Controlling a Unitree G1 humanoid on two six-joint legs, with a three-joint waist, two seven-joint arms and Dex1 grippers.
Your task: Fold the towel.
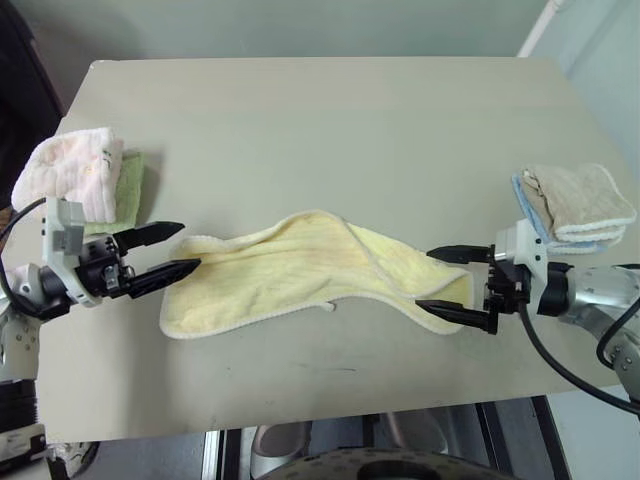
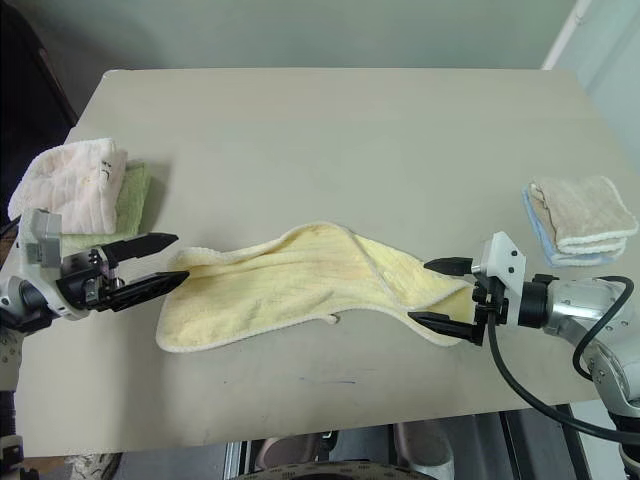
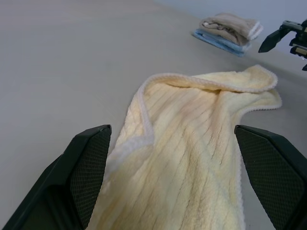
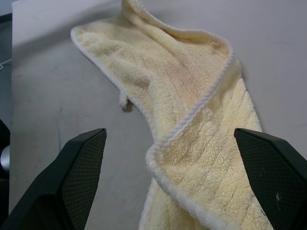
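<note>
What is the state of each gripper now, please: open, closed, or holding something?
Left gripper: open, holding nothing, at one end of the towel.
Right gripper: open, holding nothing, at the other end of the towel.

One pale yellow towel (image 1: 300, 265), two stacks of folded towels (image 1: 85, 178), one table (image 1: 330, 110), two claws (image 1: 160, 256)
</note>
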